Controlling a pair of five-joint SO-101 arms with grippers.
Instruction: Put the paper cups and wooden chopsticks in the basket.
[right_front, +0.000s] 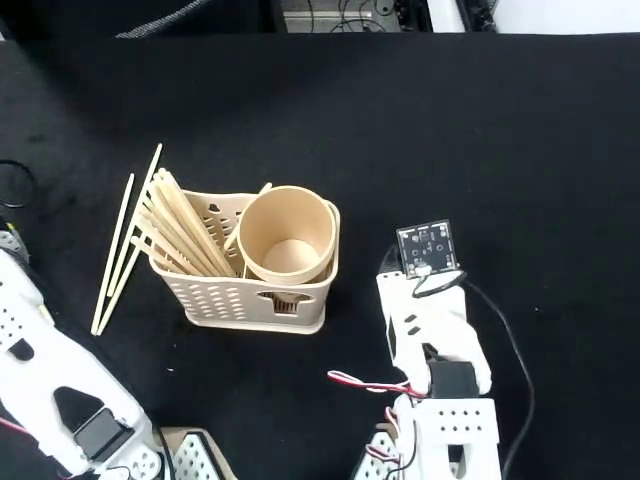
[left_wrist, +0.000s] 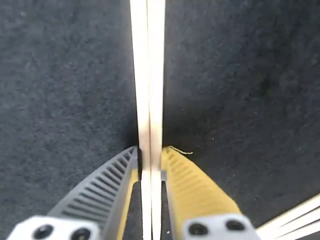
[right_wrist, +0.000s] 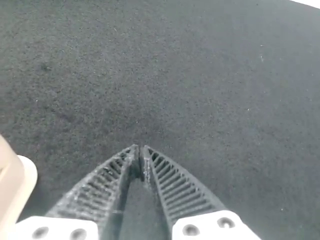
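Surface: black tabletop (right_front: 480, 130) | left gripper (left_wrist: 150, 161) clamps chopsticks (left_wrist: 150, 75) | right gripper (right_wrist: 138, 156) closed | basket (right_front: 240, 300) holds cup (right_front: 287, 235)

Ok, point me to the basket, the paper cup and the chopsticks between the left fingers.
basket (right_front: 240, 300): high view, on its slotted front wall.
paper cup (right_front: 288, 230): high view, on its inner wall.
chopsticks (left_wrist: 156, 75): left wrist view, on the shaft of one stick.

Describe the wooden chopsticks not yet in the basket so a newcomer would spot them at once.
On the black table stands a beige slotted plastic basket holding a tan paper cup. The loose pale wooden chopsticks lie flat on the table beside its stick-filled end, unlike the bundle leaning inside.
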